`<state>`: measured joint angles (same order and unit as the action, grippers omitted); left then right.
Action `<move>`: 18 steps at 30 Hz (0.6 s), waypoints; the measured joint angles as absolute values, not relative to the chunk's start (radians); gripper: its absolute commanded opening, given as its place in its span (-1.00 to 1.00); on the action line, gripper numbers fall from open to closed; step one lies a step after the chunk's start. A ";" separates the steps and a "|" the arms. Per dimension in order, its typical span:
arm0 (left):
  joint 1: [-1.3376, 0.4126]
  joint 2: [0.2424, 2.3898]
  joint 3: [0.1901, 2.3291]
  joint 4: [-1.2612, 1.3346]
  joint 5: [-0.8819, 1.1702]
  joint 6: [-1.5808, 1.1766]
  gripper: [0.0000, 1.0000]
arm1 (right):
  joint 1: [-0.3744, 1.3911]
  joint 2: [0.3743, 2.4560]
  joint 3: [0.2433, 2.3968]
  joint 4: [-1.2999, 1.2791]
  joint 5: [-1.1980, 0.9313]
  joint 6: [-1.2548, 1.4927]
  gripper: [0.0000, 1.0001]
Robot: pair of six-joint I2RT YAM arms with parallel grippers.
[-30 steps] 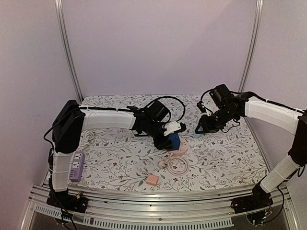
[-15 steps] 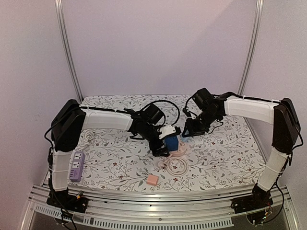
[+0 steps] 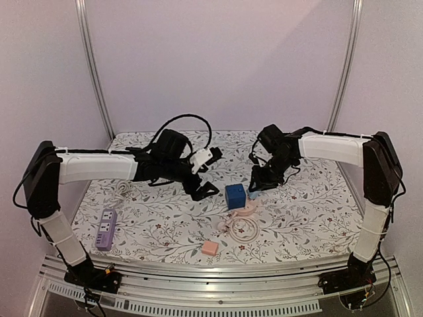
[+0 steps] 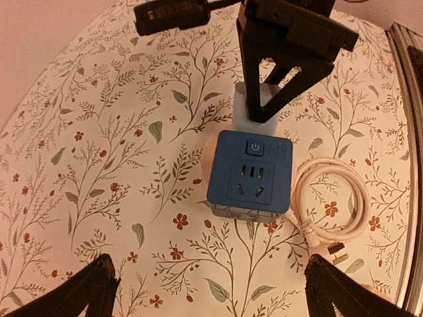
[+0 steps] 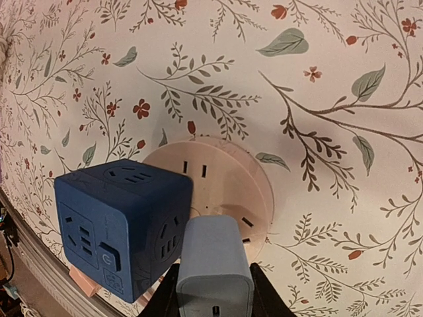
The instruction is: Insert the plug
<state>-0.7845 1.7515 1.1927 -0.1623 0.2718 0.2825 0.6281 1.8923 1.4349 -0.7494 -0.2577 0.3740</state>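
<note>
A blue cube socket (image 3: 235, 195) stands on top of a round pink socket disc (image 3: 247, 211) on the flowered table. My right gripper (image 3: 255, 187) is shut on a grey-blue plug (image 5: 213, 264) and holds it just beside the cube's (image 5: 122, 228) side face, above the disc (image 5: 228, 185); the plug's prongs are hidden. Left of the cube, my left gripper (image 3: 203, 174) hangs wide open and empty. In the left wrist view the cube (image 4: 252, 173) lies ahead of my open left gripper (image 4: 218, 297), with the plug (image 4: 254, 105) behind it.
A coiled white cable (image 3: 243, 228) lies in front of the disc, also seen as the white cable (image 4: 330, 205) right of the cube. A small pink block (image 3: 209, 247) sits near the front edge. A purple power strip (image 3: 105, 228) lies at the front left.
My left gripper opened, let go of the blue cube and drew back to the left. The right arm brought the plug down and left, up to the cube.
</note>
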 measured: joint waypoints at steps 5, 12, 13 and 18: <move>-0.767 1.663 1.084 -0.079 0.239 0.224 0.99 | 0.631 1.901 1.443 -0.763 -0.241 0.387 -1.00; -0.756 1.600 0.997 0.013 0.193 0.156 0.99 | 0.639 1.920 1.448 -0.772 -0.225 0.405 -1.00; -0.755 1.589 0.984 0.025 0.188 0.148 0.99 | 0.640 1.921 1.449 -0.773 -0.223 0.407 -1.00; -0.752 1.544 0.924 0.072 0.159 0.114 0.99 | 0.643 1.921 1.453 -0.780 -0.213 0.419 -1.00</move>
<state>-0.7521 1.5436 0.9241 0.0719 0.1585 0.1139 0.6434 1.9213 1.4532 -0.7799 -0.2131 0.4187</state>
